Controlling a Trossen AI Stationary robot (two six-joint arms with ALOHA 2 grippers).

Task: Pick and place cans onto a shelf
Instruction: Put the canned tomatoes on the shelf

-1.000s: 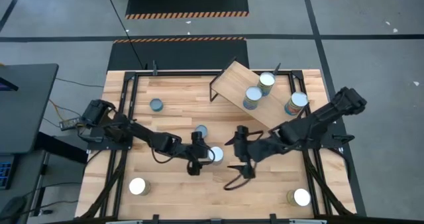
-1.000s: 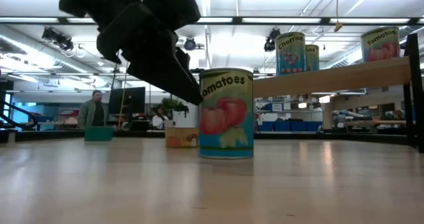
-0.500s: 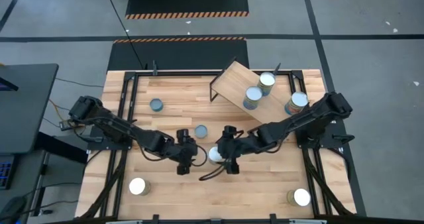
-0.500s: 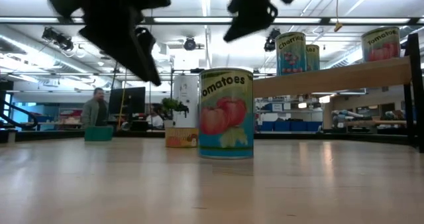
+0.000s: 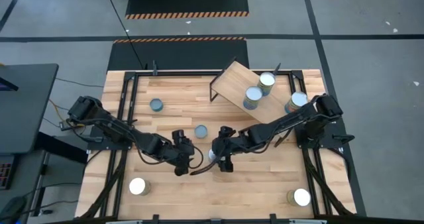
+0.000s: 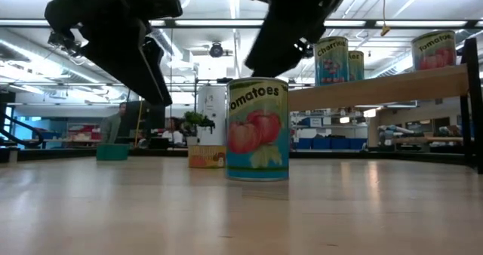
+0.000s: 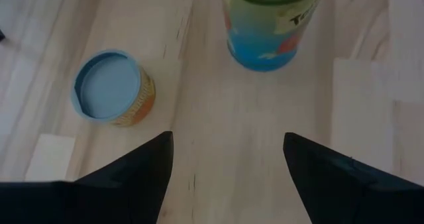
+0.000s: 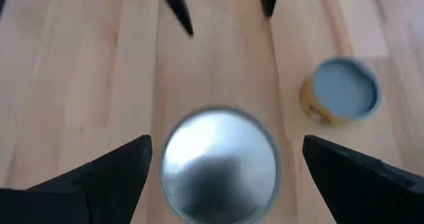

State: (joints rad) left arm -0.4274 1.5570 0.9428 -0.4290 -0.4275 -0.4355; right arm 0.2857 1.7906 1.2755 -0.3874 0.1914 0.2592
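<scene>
A wooden counter (image 5: 172, 197) is seen from above, with two dark arms meeting near its middle. At the front left corner a can with a white top (image 5: 138, 186) stands alone, and a can with a bluish top (image 5: 156, 105) is set farther back. The left hand (image 5: 190, 159) is held just left of the centre, its fingers (image 7: 136, 177) spread apart and empty. A yellow-labelled can with a bluish lid (image 5: 201, 130) stands just behind it. Between the two hands stands the tomatoes can (image 6: 257, 128), silver-topped and upright on the counter. The right hand (image 5: 215, 156) is poised over this can, its fingers (image 8: 106, 177) spread wide on either side without gripping it. The shelf (image 5: 232, 85) is set at an angle at the back right, with three cans (image 5: 252, 97) standing on it. Another white-topped can (image 5: 301, 197) stands at the front right corner.
</scene>
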